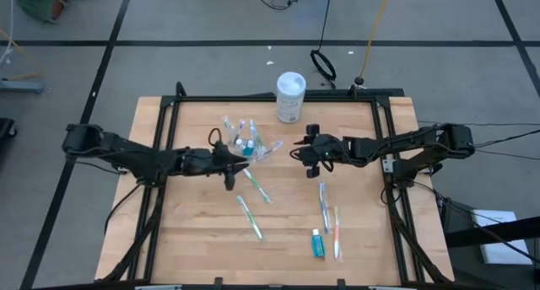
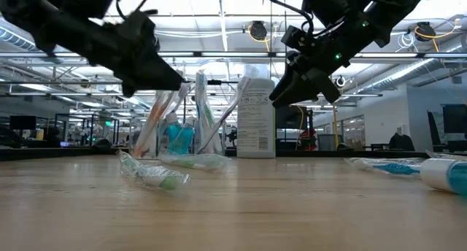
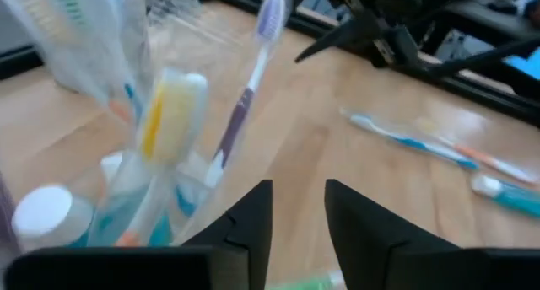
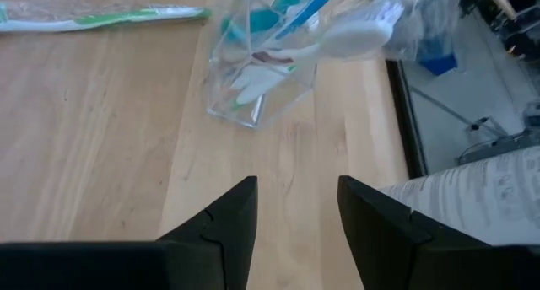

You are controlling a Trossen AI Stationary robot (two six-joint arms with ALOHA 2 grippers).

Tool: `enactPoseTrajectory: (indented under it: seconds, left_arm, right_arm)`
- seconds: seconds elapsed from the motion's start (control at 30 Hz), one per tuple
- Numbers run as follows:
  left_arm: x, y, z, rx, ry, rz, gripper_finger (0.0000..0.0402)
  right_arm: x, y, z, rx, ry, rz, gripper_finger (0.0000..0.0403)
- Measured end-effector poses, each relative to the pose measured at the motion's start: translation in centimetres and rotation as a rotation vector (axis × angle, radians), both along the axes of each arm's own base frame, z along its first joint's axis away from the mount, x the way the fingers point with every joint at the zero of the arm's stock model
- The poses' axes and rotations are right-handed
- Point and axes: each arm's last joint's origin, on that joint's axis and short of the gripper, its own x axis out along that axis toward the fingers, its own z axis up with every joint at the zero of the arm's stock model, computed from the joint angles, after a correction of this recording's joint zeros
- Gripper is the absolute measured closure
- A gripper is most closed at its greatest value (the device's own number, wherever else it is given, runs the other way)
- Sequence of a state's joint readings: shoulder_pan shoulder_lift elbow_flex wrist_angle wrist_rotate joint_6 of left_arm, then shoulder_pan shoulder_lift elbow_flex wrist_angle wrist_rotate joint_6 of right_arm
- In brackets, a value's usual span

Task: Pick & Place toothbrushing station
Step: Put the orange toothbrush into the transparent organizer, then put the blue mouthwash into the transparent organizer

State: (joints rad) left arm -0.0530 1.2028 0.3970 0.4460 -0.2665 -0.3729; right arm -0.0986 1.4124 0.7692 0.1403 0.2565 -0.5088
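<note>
The left gripper (image 1: 226,161) is held just beside the clear cup (image 1: 253,147), on its left-arm side, with its jaws parted narrowly and nothing between them; in the left wrist view the two dark fingers (image 3: 253,218) are seen pointing at the bare wood to the right of the cup. The right gripper (image 1: 305,152) hangs a little way off on the cup's other side, its jaws set wider and likewise empty, with bare wood framed between them in the right wrist view. In the low view both are carried above the table (image 1: 194,239), not touching it.

The cup is stood near the middle of the table, slightly toward the far edge, so that it can be reached by either arm. It is already filled with several upright toothbrushes (image 2: 201,105) and two teal toothpaste tubes (image 2: 179,138), which lean against its rim.

Several pieces are not yet put away: two green-and-white toothbrushes (image 1: 251,219) lie near the cup, and a blue one (image 1: 323,204), an orange one (image 1: 337,233) and a third tube (image 1: 317,243) lie nearer the right arm. A white canister (image 1: 290,97) is left standing at the far edge, clear of the work.

The task is judged partly done.
</note>
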Motion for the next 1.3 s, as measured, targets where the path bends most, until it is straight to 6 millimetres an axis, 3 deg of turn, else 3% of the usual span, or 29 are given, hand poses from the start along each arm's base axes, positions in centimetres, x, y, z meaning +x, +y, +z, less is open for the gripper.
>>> enactPoseTrajectory:
  seconds: [0.17,0.43,0.77,1.03,1.3]
  left_arm:
    - [1.3,1.0,-1.2,0.023,-0.024,0.06,0.0332]
    - [0.6,1.5,-0.6,0.159,-0.03,0.375,0.0397]
    - [-0.3,1.1,0.7,0.266,-0.052,0.571,0.0398]
    - [-0.1,0.5,1.4,0.297,-0.088,0.466,0.0377]
    - [-2.0,-1.2,4.7,0.41,-0.165,0.444,0.0376]
  right_arm:
    - [0.1,0.0,0.2,-0.011,-0.022,0.006,0.0243]
    - [0.1,0.0,0.2,-0.027,-0.018,0.016,0.0243]
    - [0.1,0.0,0.2,-0.024,-0.018,0.015,0.0243]
    - [0.1,0.0,0.2,-0.024,-0.018,0.015,0.0243]
    - [0.1,0.0,0.2,-0.038,-0.012,0.023,0.0243]
